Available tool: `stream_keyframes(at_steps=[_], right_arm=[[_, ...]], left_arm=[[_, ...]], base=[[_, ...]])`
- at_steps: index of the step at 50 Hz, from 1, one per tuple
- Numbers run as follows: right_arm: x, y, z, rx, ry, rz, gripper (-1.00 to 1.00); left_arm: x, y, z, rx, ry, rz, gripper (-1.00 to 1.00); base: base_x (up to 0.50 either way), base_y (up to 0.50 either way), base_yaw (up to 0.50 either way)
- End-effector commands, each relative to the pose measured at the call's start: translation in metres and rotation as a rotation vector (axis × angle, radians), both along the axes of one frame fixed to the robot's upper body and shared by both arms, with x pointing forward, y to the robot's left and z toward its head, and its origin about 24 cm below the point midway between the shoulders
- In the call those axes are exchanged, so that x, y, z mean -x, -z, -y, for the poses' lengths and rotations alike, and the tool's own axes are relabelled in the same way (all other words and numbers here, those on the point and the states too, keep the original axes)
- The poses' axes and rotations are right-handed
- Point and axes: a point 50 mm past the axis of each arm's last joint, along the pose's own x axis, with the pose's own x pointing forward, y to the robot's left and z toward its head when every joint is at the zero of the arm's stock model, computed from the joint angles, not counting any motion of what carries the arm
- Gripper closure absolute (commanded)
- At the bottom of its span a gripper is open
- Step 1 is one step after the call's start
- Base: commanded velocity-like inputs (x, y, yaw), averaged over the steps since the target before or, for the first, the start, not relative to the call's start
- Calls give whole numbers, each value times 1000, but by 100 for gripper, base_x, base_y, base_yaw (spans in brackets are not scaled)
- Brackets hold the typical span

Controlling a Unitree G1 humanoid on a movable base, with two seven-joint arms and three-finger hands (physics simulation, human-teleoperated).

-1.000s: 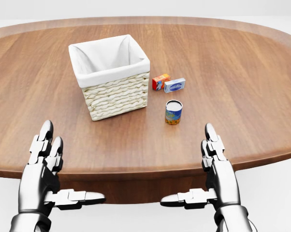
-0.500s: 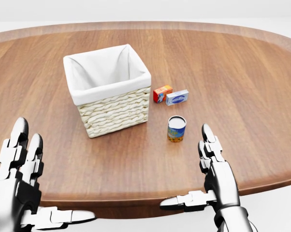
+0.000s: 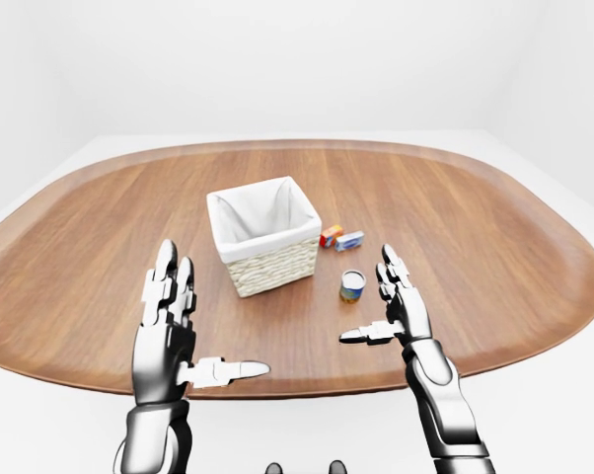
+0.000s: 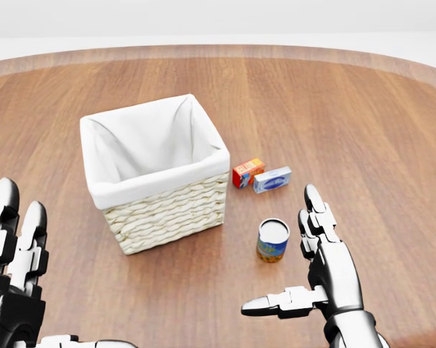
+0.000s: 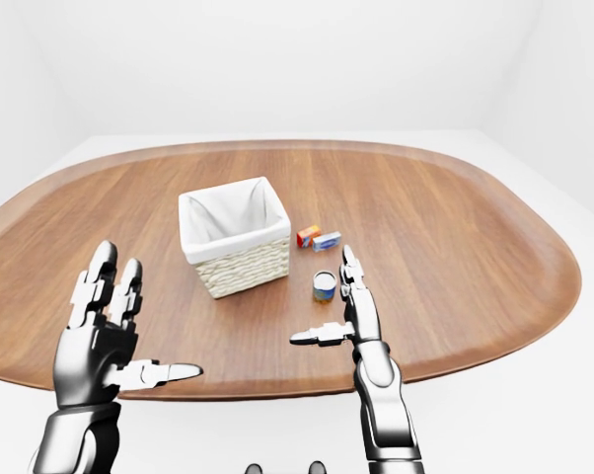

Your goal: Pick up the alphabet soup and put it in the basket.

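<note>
While both hands hover apart above the near rim of the wooden table [image 4: 392,116], the alphabet soup [image 4: 273,240] stands upright on the wood, silver lid up, just left of the right hand [image 4: 321,272] in the head view and not touching it. Right hand is spread open, fingers pointing up the picture, thumb stuck out to the left below the can; nothing held. Left hand [image 3: 169,331] is also open and empty, fingers up, thumb pointing right, well apart from the can, lower left of the basket [image 4: 167,206]. Basket is woven, pale, with a white cloth liner [image 4: 149,145]; it sits left of the can and a bit higher in the view, with bare wood between them. Inside of basket shows only liner. Higher than the can, just right of the basket's corner, lie a small orange-red box [image 4: 247,172] and a blue-white box [image 4: 271,179], side by side, apparently touching, clear of the can. Nothing lies between the right hand and the can. Plain white walls around the table.
</note>
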Motion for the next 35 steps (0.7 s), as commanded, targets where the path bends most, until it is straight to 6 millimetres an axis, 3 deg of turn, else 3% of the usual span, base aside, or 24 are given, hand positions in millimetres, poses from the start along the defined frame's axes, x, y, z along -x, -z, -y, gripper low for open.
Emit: stream_keyframes(at_steps=[1, 27, 35], right_arm=[[0, 0, -1, 1, -2, 1, -100], [-3, 2, 0, -1, -3, -5, -100], [-3, 3, -1, 10, 4, 13, -100]], left_arm=[[8, -4, 3, -8, 4, 18, -100], [16, -7, 6, -9, 19, 41, -100], [18, -9, 5, -7, 17, 44, -100]], base=[[39, 0, 0], [40, 0, 0], [0, 0, 0]])
